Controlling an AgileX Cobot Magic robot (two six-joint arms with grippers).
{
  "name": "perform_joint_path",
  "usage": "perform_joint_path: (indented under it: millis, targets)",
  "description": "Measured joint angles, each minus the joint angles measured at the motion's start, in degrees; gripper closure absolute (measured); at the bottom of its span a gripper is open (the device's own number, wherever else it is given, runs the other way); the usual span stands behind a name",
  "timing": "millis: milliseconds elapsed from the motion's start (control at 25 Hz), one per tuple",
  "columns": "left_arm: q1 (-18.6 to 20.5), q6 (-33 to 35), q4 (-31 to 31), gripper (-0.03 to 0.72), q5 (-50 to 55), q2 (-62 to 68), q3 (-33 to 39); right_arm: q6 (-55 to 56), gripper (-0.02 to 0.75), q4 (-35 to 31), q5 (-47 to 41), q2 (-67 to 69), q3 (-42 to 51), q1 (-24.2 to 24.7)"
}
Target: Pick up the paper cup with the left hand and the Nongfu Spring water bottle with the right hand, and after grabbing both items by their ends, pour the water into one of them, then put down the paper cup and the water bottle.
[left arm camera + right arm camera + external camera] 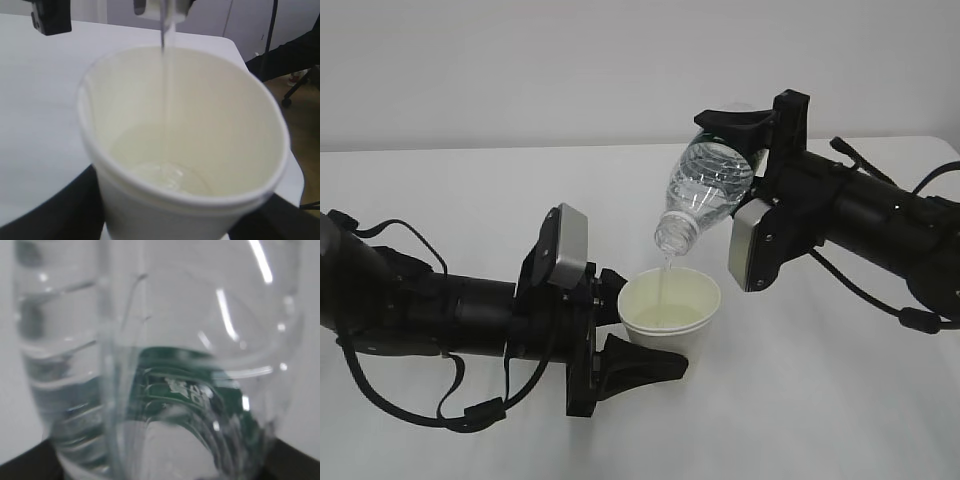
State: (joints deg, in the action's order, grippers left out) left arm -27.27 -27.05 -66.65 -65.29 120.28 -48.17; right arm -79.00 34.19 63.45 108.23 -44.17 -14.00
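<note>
- While the exterior view shows the left pincer (620,345) pinching the paper cup (670,312) at lower centre, the left wrist view shows the water (167,170) pooled inside.
- Upper centre, the right pincer (745,125) clamps the tilted Nongfu Spring water bottle (705,190); its green label, seemingly blurred, appears only at the right wrist.
- White surface (840,400) lies open at lower right.

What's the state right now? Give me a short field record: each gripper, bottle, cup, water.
left gripper: shut on the paper cup, held upright
right gripper: shut on the water bottle at its base end
bottle pose: tilted, neck down, mouth above the cup
water: thin stream falling into the cup, a shallow pool at the bottom
bottle contents: some water left
table: white
</note>
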Motion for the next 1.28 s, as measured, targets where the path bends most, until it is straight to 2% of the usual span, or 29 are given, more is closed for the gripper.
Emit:
perform_joint_path:
  millis: [1280]
  targets:
    - [0.0, 0.0, 0.0, 0.214, 0.0, 0.0, 0.0, 0.0, 0.282, -0.1, 0.1, 0.0, 0.0, 0.0]
